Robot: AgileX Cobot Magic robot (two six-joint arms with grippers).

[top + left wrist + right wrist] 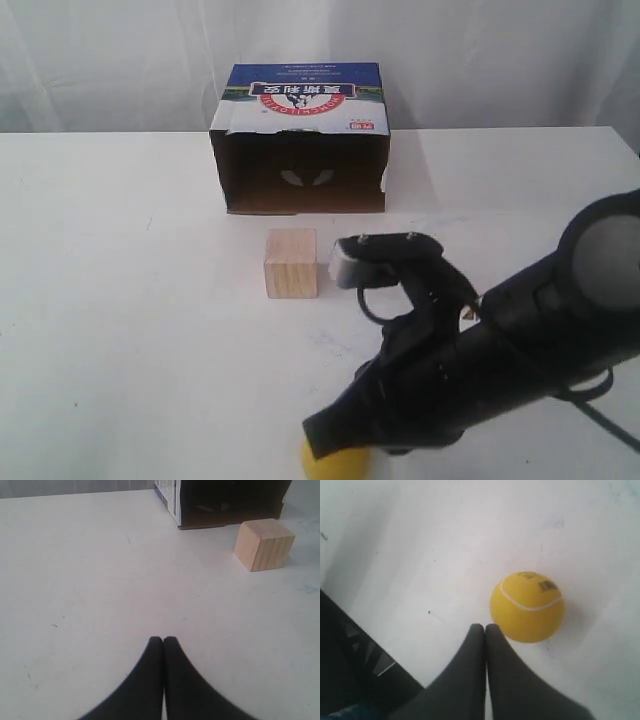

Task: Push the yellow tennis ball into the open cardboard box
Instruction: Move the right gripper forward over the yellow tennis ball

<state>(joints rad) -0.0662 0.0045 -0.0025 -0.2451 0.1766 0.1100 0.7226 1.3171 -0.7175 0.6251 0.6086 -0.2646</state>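
On the tabletop (pixel 120 300), the yellow tennis ball (pixel 527 607) sits just beside the right end effector (pixel 485 626), which is pressed together. The open cardboard box (pixel 300 150) lies beyond, with the wooden cube (pixel 291 263) between. Likewise pressed together, the left end effector (pixel 163 639) sees no ball.

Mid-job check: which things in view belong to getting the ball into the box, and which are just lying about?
Job: yellow tennis ball; open cardboard box; right gripper, shut, beside the ball.
Lying about: wooden cube, in front of the box opening; left gripper, shut, empty.
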